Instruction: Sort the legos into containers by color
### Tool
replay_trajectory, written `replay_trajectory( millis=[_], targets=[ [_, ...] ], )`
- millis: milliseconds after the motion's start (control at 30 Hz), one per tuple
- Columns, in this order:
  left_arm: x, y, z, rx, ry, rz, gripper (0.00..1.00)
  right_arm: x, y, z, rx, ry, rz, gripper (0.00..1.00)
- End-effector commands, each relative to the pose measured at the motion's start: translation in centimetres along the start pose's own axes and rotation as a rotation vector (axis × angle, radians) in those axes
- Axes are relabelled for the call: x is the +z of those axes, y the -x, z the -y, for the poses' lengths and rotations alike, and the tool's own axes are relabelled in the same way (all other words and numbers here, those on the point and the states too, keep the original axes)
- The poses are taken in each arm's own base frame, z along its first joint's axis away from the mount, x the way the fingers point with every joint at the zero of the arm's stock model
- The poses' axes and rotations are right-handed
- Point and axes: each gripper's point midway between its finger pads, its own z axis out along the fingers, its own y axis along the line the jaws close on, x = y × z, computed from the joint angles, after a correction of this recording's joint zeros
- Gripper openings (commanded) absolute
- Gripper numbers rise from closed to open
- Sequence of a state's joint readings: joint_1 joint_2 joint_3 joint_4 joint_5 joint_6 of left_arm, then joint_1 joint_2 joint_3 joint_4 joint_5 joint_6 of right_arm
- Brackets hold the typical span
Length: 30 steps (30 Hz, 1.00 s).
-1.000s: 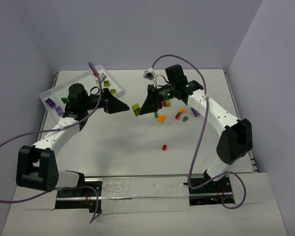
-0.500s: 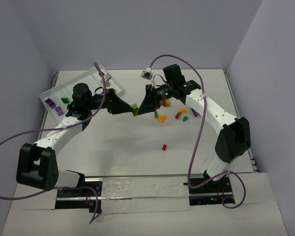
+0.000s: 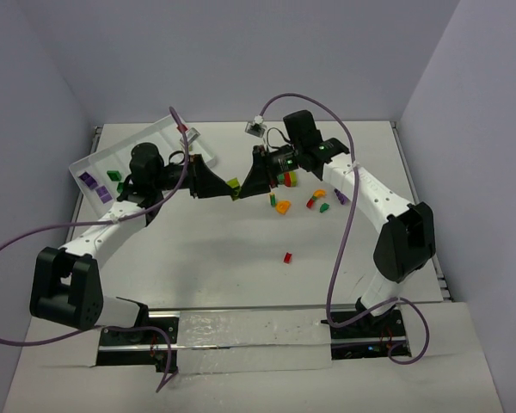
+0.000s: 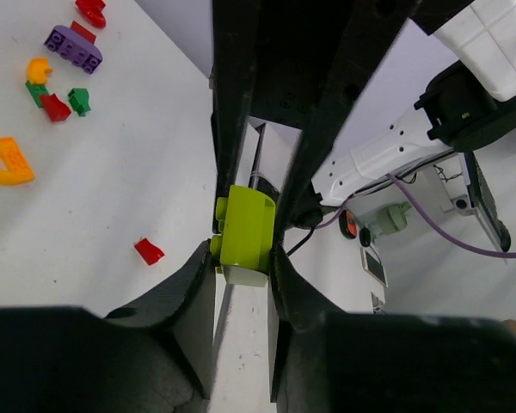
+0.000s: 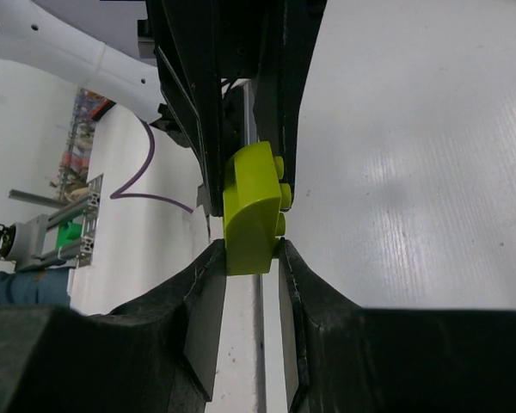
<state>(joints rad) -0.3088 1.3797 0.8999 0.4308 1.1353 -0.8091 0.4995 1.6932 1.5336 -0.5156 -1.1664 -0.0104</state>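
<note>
Clerk: Item 1, lime brick (image 3: 233, 183). Location?

Checker: In the air above the table (image 3: 206, 267), about midway between the left and right edges and nearer the far edge. It sits where the 2 claws meet tip to tip.

Clerk: Item 2, right gripper (image 5: 249, 249). Condition?

Checker: Fingers opening around the lime brick, 1 at each side. Judged to be letting go of it.

Clerk: Item 3, left gripper (image 4: 245, 258). Condition?

Checker: Fingers flank the same brick from the opposite end, with the tips at its sides. They press it and hold it.

Clerk: Item 4, tray (image 3: 152, 136)?

Checker: Far left corner, set at an angle, with purple and green pieces inside. Well apart from the lime brick.

Clerk: Item 5, loose legos (image 3: 282, 206)?

Checker: A cluster lying on the table toward the far right, just beyond the right claw. Also 1 red brick (image 3: 287, 256) alone, nearer the middle.

Clerk: Risks?

Checker: 3, in my judgement.
- Risk 1: the right claw lets go before the left has a firm hold, and the brick drops and bounces away.
- Risk 2: the left claw squeezes 1 tiny, rounded piece with little surface, and it twists or squirts out.
- Risk 3: the 2 sets of fingers are so close that they knock each other on parting and jar the brick loose.
</note>
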Motion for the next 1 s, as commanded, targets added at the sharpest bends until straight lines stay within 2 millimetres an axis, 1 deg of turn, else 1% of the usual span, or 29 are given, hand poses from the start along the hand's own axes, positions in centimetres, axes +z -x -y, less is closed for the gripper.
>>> replay_trajectory(
  millis=[0, 33, 67, 100, 133, 167, 200, 233, 267, 300, 333, 367, 400, 433, 467, 500, 533, 600, 667, 767, 800, 833, 867, 967],
  targets=[
    [0.4, 1.1, 0.3, 0.066, -0.005, -0.019, 0.09, 0.1, 2.0, -0.7, -0.028, 0.012, 0.027, 0.59],
    [0.4, 2.0, 0.0, 0.117, 0.014, -0.008, 0.01, -0.1, 1.9, -0.4, -0.016, 0.001, 0.029, 0.89],
    [0.2, 2.2, -0.9, 0.102, 0.049, -0.014, 0.0, -0.3, 1.8, 0.0, -0.007, -0.008, 0.032, 0.96],
    [0.0, 2.5, -1.9, 0.087, 0.088, -0.02, 0.0, -0.5, 1.7, 0.4, 0.001, -0.02, 0.035, 1.0],
    [-0.4, 3.8, -3.3, 0.118, 0.134, 0.004, 0.0, -1.1, 1.9, 1.0, 0.004, -0.048, 0.047, 1.0],
    [-0.5, 3.5, -3.5, 0.091, 0.146, -0.005, 0.0, -1.2, 1.7, 1.1, 0.006, -0.051, 0.046, 1.0],
    [-1.5, 5.3, -5.8, 0.097, 0.229, 0.033, 0.0, -2.1, 1.9, 2.0, 0.008, -0.098, 0.064, 1.0],
    [-2.3, 7.4, -7.5, 0.13, 0.299, 0.068, 0.0, -2.9, 2.0, 2.8, 0.014, -0.136, 0.076, 1.0],
    [-3.0, 8.4, -9.2, 0.127, 0.368, 0.091, 0.0, -3.4, 1.9, 3.4, 0.021, -0.164, 0.085, 1.0],
    [-4.2, 9.2, -12.1, 0.093, 0.483, 0.116, 0.0, -4.2, 2.0, 4.3, 0.025, -0.21, 0.098, 1.0],
    [-5.7, 11.4, -15.1, 0.115, 0.611, 0.152, 0.0, -5.3, 2.0, 5.4, 0.028, -0.277, 0.11, 1.0],
    [-6.4, 13.2, -16.6, 0.154, 0.674, 0.172, 0.0, -5.9, 1.7, 6.4, 0.038, -0.328, 0.112, 1.0],
    [-7.2, 14.7, -17.2, 0.177, 0.745, 0.209, 0.0, -6.4, 1.6, 6.6, 0.042, -0.342, 0.116, 1.0],
    [-8.1, 15.4, -19.7, 0.192, 0.83, 0.218, 0.0, -7.1, 1.4, 7.4, 0.038, -0.385, 0.119, 1.0],
    [-9.3, 17.5, -20.9, 0.244, 0.921, 0.263, 0.0, -8.1, 1.0, 8.3, 0.031, -0.443, 0.116, 1.0],
    [-10.0, 18.1, -22.9, 0.252, 0.986, 0.276, 0.0, -8.7, 0.8, 8.7, 0.031, -0.474, 0.117, 1.0],
    [-10.5, 18.8, -24.2, 0.265, 1.035, 0.289, 0.0, -9.1, 0.6, 9.0, 0.031, -0.497, 0.117, 1.0],
    [-12.1, 21.4, -25.5, 0.314, 1.141, 0.346, 0.0, -10.0, 0.1, 9.5, 0.03, -0.536, 0.112, 1.0],
    [-13.0, 22.0, -28.8, 0.32, 1.209, 0.349, 0.0, -10.5, -0.3, 10.0, 0.03, -0.567, 0.105, 1.0],
    [-13.7, 22.6, -31.4, 0.331, 1.269, 0.357, 0.0, -10.7, -0.7, 10.5, 0.031, -0.587, 0.096, 1.0],
    [-14.1, 23.0, -32.6, 0.338, 1.296, 0.36, 0.0, -10.8, -0.8, 10.8, 0.035, -0.594, 0.092, 1.0],
    [-14.3, 22.9, -33.5, 0.337, 1.308, 0.357, 0.0, -10.7, -0.9, 10.9, 0.04, -0.593, 0.09, 1.0],
    [-14.7, 22.9, -34.7, 0.334, 1.333, 0.357, 0.0, -10.6, -0.9, 11.1, 0.043, -0.594, 0.088, 1.0],
    [-15.4, 23.1, -36.1, 0.337, 1.365, 0.362, 0.01, -10.6, -0.8, 11.5, 0.049, -0.595, 0.084, 1.0]
  ],
)
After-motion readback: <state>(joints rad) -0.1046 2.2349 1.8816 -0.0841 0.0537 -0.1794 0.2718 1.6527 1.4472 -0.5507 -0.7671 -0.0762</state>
